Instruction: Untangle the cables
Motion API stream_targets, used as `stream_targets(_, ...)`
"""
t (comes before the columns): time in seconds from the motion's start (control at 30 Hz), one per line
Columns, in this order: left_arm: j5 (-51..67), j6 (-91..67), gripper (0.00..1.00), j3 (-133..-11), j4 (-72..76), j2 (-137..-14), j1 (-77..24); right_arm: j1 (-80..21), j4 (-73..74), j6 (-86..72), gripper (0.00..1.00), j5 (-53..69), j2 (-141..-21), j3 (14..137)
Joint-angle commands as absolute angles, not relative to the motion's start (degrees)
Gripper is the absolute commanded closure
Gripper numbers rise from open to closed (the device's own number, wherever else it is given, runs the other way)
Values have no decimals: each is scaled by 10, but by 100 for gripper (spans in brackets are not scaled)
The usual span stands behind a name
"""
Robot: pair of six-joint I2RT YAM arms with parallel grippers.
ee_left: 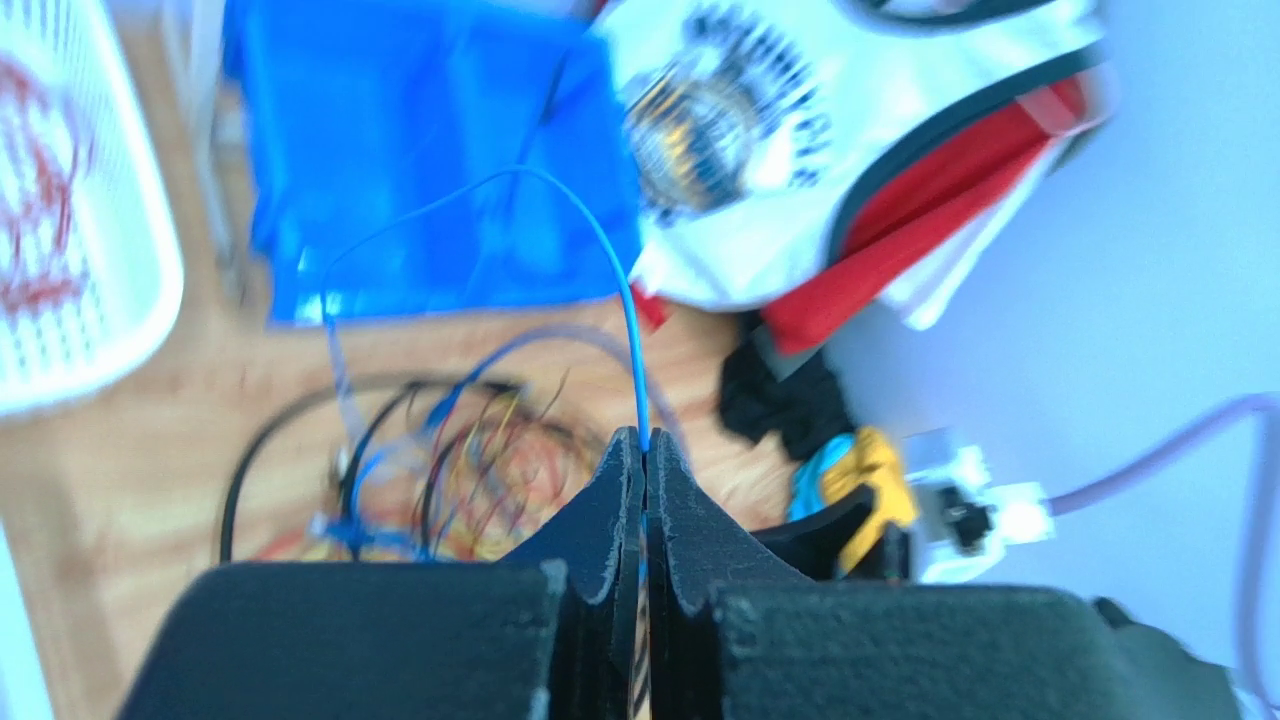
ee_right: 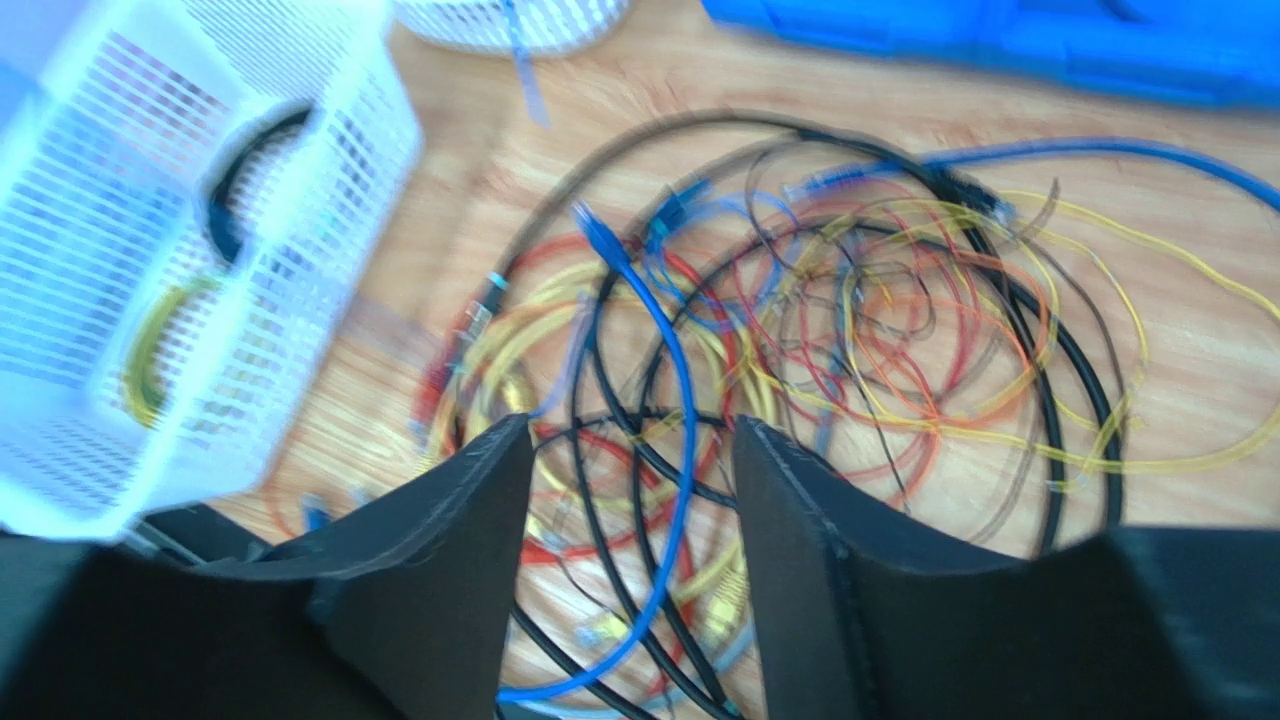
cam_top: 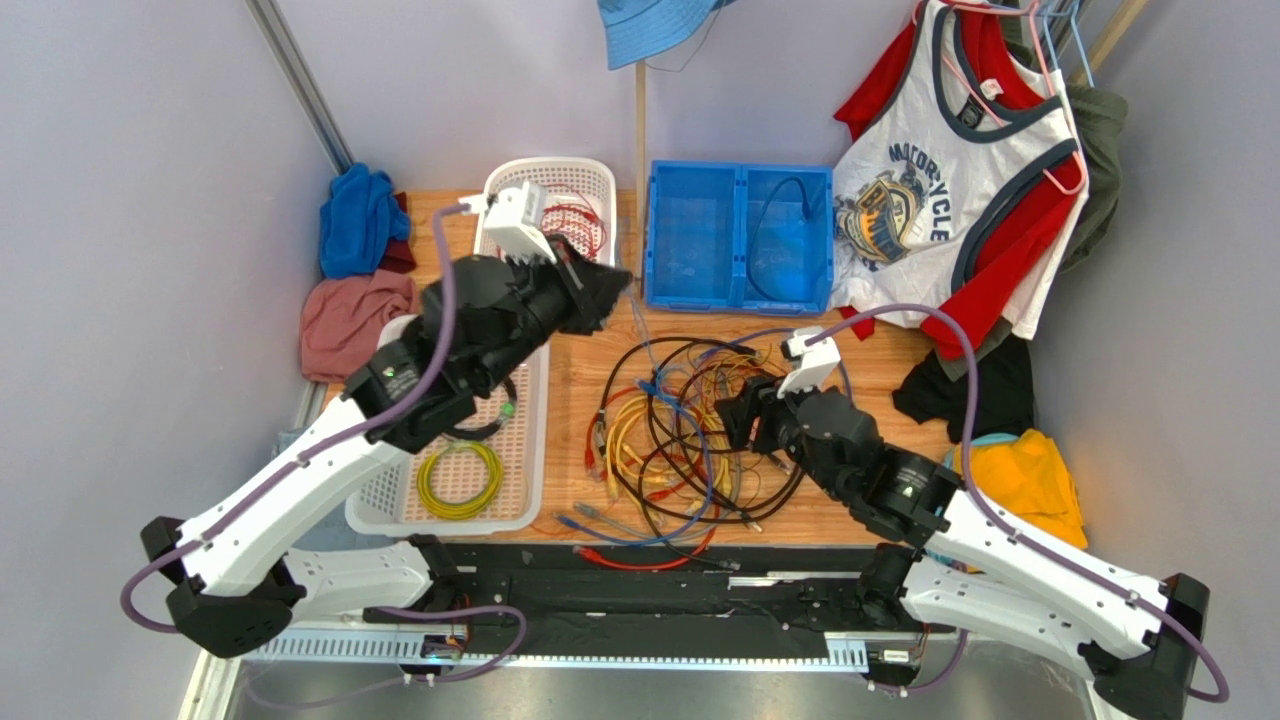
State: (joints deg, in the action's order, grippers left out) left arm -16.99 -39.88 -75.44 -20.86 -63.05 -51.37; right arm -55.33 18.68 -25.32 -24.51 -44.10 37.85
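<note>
In the middle of the table point(cam_top: 574, 393) you've got the cable heap point(cam_top: 684, 443): black, yellow, red and blue cords looped through one another, plug ends poking out at the near edge. That's the bulk of the job and it isn't done. Some sorting looks finished, judging by what lies where. A yellow coil point(cam_top: 427, 480) and a black coil sit in the near white basket point(cam_top: 523, 428), a red coil point(cam_top: 571, 225) in the far white basket point(cam_top: 597, 168), and one black cable point(cam_top: 756, 225) in the right compartment of the blue bin point(cam_top: 691, 225). So roughly four out, many left.

Your left gripper point(ee_left: 643, 458) is pinched fully closed on a thin blue cable point(ee_left: 616, 270). The cord arcs up from the jaws and drops back toward the heap, so I'd say its far end isn't free yet. The gripper hangs above the table between the far basket and the heap.

Your right gripper point(ee_right: 631, 443) hovers low over the heap, jaws about halfway apart, nothing clamped. A blue cord on the heap below shows through the gap between the fingers, touching neither as far as the blurred wrist view shows. Can't tell if it's the same blue cable the left holds.

My read: you're mid-extraction of one blue cable, early to middle of the whole task. Left to do: free it from the loops, drop it in a container, repeat for the rest. Risk: lifting drags the whole knot along.
</note>
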Motion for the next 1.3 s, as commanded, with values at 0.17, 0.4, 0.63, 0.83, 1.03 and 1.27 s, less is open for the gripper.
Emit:
stream_targets(0.17,-88,-269,100,-926,-260,-663,-513,-555,82,-227,37,-205,-322,383)
stream_targets(0.4,-96,-219,100,-1029,-286,-728,-513,-555,150,-249,37,-240,-289,405)
stream_targets(0.63,-126,-191,100,-1098,-314,-839,-513,-555,276,-294,45,-358,-201,425)
stream_targets(0.83,-139,-159,100,-1167,-302,-942,-501,-555,317,-283,47,-391,-131,439)
stream_targets(1.03,-152,-144,100,-1292,-315,-1054,-474,-555,358,-281,64,-393,-127,460)
stream_targets(1.27,-119,-157,100,-1370,-274,-1122,-433,-555,359,-280,65,-393,-127,431)
